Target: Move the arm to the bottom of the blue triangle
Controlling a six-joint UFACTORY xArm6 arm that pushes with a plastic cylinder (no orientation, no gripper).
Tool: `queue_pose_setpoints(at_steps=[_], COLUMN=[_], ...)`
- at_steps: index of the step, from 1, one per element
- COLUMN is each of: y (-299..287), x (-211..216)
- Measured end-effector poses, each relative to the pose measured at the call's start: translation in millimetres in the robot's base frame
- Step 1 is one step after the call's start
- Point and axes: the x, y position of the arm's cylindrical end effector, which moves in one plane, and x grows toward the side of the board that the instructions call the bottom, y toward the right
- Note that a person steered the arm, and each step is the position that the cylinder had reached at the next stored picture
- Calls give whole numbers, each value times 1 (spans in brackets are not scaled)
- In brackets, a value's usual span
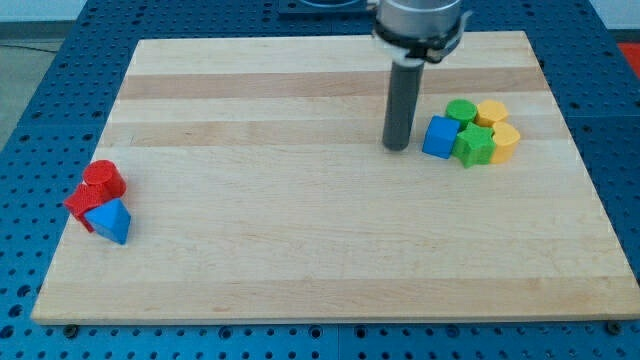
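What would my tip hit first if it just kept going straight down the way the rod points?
Your tip points straight down at the wooden board, which it already appears to touch. So it meets bare board first, not a block. The blue cube sits just to the view's right, apparently apart.

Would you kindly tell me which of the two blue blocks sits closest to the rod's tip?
The blue cube in the cluster at the view's right; my tip stands just to its left. The blue triangle lies far off at the view's left, beside red blocks.
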Motion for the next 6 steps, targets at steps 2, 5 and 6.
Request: queue_pose_setpoints(at_steps=[2, 5, 6], y=[-71, -317, -368], x=[135, 147, 118])
